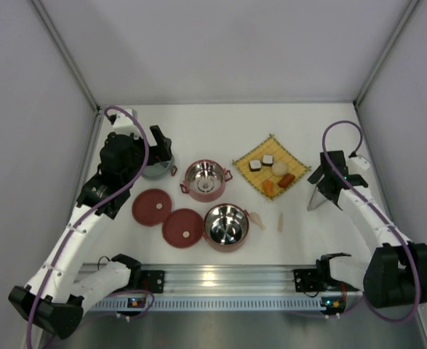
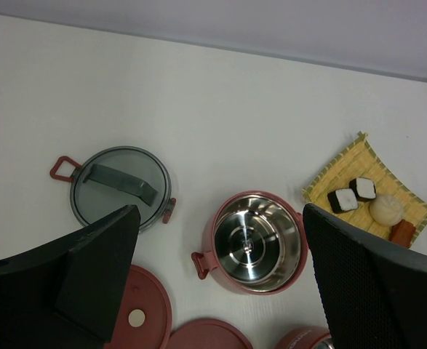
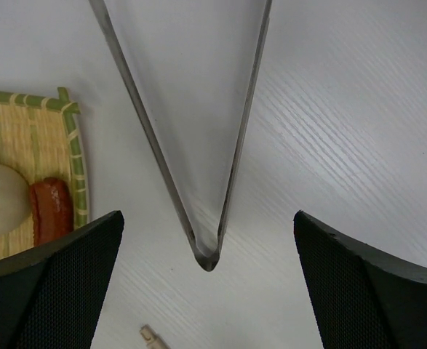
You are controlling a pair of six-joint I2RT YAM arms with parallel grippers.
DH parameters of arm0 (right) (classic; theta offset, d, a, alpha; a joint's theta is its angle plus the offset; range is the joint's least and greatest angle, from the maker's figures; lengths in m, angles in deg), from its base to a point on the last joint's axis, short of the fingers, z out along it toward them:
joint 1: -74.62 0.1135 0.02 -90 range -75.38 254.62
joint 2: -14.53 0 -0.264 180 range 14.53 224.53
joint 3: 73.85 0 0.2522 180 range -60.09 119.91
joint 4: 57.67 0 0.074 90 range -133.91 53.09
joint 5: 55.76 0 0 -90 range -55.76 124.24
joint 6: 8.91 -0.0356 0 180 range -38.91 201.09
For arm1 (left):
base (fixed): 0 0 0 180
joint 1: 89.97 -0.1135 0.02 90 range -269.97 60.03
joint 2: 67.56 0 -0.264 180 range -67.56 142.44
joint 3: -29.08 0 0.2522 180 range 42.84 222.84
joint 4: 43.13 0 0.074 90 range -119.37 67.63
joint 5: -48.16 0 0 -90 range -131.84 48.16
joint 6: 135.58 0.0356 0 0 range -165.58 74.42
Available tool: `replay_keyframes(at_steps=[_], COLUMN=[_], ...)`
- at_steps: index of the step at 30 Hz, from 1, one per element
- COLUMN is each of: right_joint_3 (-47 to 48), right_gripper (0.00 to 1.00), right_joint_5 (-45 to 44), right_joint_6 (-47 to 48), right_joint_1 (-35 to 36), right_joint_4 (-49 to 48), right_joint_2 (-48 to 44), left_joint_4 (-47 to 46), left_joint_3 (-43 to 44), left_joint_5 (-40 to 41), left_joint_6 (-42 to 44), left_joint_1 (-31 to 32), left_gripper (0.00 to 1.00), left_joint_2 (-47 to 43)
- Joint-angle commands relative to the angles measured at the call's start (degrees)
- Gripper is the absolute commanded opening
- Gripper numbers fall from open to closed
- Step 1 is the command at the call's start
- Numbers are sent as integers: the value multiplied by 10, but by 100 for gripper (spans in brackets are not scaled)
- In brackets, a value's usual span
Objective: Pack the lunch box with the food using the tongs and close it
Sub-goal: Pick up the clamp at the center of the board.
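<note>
Beside the mat (image 3: 24,138) edge, tongs (image 3: 206,256)

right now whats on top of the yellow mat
Two black-wrapped white rolls, a pale round piece and two orange slabs sit on the yellow mat. The weave around them is bare.

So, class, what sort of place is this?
Probably a robot lab work cell, not a kitchen: a white table boxed in by blank grey panels, two arms bolted to a metal rail, and toy food laid on a woven mat.
</note>
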Motion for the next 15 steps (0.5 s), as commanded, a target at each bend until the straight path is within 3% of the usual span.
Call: replay_keyframes(at_steps=[1,15], right_joint_3=[-4,0], right_gripper=[100,100], right_joint_5=[-11,29], right_joint_6=[-28,26], right_joint_1=[-10,-37], right_joint_4=[-39,-119], right_joint_2=[33,155], left_joint_4=[-6,-6], left_joint_3=[21,20], left_joint_5=[9,12], left_joint_6=[9,12], left_joint_1=[-3,-3], left_gripper=[99,99], left_joint_2=[-5,-4])
